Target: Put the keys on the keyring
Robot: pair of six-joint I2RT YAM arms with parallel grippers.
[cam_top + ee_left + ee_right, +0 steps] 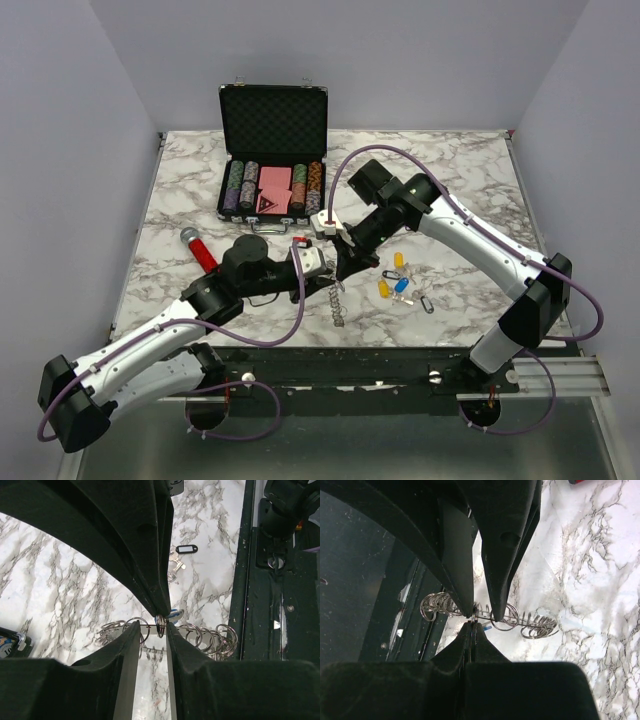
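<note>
Above the near middle of the table point(470, 180), the right gripper point(471, 625) is pinched together on one loop of the keyring point(532, 624), holding it up. The left gripper point(153, 628) straddles the same row of loops, its jaws narrowly apart and not clamped. Just to the right, the keys point(398, 285) lie on the table.

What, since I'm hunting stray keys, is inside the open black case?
Stacks of poker chips flank pink packs in the case; the keys lie outside it. Anything beneath the chips is covered.
</note>
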